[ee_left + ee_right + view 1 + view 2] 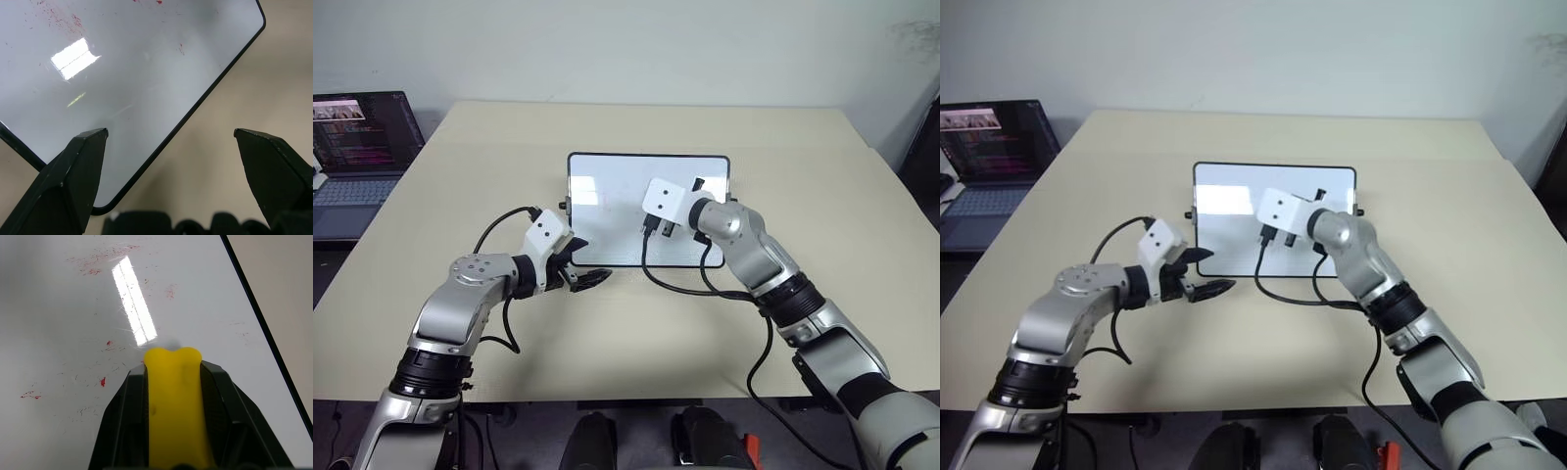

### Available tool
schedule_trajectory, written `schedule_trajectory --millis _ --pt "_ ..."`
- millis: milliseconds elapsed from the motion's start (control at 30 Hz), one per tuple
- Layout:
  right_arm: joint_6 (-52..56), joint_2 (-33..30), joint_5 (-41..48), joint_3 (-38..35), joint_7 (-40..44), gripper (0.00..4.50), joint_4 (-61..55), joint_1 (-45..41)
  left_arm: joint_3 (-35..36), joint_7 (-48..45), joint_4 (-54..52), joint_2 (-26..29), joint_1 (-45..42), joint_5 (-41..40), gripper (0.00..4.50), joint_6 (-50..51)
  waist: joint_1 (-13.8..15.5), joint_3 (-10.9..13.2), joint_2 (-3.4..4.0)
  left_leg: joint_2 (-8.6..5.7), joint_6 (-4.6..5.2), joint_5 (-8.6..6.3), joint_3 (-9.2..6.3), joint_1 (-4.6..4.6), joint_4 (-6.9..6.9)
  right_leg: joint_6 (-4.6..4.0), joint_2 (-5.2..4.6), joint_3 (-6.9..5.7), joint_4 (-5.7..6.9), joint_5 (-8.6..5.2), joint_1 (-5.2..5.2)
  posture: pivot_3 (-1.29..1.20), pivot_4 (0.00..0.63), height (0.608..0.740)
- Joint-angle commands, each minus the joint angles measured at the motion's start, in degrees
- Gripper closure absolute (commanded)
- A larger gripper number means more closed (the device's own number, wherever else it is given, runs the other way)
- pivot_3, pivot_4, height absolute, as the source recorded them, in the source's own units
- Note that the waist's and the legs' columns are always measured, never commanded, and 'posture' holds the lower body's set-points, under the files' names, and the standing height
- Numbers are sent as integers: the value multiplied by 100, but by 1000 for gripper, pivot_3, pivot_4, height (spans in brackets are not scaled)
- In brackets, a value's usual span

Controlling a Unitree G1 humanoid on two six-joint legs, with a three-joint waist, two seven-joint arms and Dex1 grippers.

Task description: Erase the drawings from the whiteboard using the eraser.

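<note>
Yellow eraser (174, 406) pinched in right gripper (172, 363), over whiteboard (607, 191) mid-table (607, 127). Red drawings (102, 382) mostly smears + specks. Left gripper (171, 134) spread wide at board's near-left corner, holding nothing.

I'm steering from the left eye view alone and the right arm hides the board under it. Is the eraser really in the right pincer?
Observer: Yes. The right wrist view shows the right pincer shut on the yellow eraser, squeezed between both fingers.
Operator: Any red left on the whiteboard?
Observer: Yes, faint red smears and specks lie on the whiteboard ahead of the eraser, no whole drawings.
Operator: And the left pincer?
Observer: The left pincer is open, holding nothing, with the board's rounded corner between its fingers.
</note>
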Motion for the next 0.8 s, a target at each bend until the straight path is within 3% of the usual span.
schedule_trajectory --millis 33,233,467,567,800 --pt "178 -133 -62 129 424 3381 -34 188 59 -22 -204 20 -81 -64 0 -28 0 0 0 0 0 0 0 0 0 0 -1 0 -1 0 0 0 150 740" --pt "377 -328 -100 346 1091 3381 -337 448 63 -25 -202 24 -84 -67 0 -30 -1 -1 -1 0 1 0 -3 3 -1 0 -1 -3 0 0 3 0 150 740" --pt "-122 90 -119 -182 -145 3381 137 -39 55 -43 -196 33 -96 -65 0 -34 -8 0 0 2 1 2 -1 7 3 0 2 0 7 1 2 0 150 740" --pt "-152 224 9 -260 -206 3382 228 -106 52 -42 -194 34 -98 -65 0 -33 -6 0 0 3 1 2 -1 4 2 0 2 -1 6 1 0 0 150 740" --pt "390 268 214 100 845 3382 -47 261 57 -36 -200 38 -102 -65 0 -25 -6 0 0 2 1 -1 -1 -5 -4 -1 0 -1 -6 1 -3 0 150 740"
